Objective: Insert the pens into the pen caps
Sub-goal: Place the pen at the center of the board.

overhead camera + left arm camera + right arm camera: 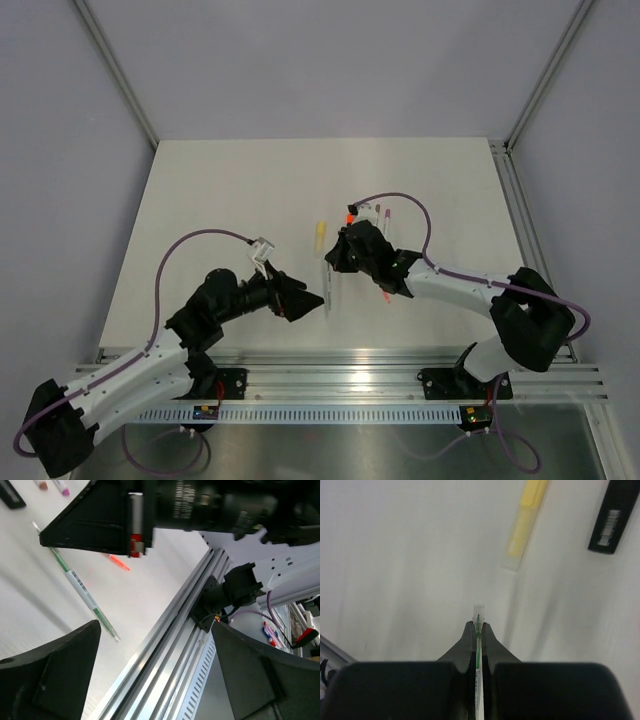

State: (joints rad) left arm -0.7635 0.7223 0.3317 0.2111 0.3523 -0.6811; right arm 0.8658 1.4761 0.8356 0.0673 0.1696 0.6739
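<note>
Pen with a green core [82, 590] sits at mid-tabletop [220, 200]. We see both arms reaching inward, elbows bent. Left claw [312, 300] stands spread wide and empty just beside it. Right claw [478, 626] is clamped on its shaft, near a pale yellow highlighter [525, 525].

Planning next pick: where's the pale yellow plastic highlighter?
The pale yellow plastic highlighter lies centrally on the white table in the top view, just left of the right tool, beyond the thin green-cored pen it grips.
</note>
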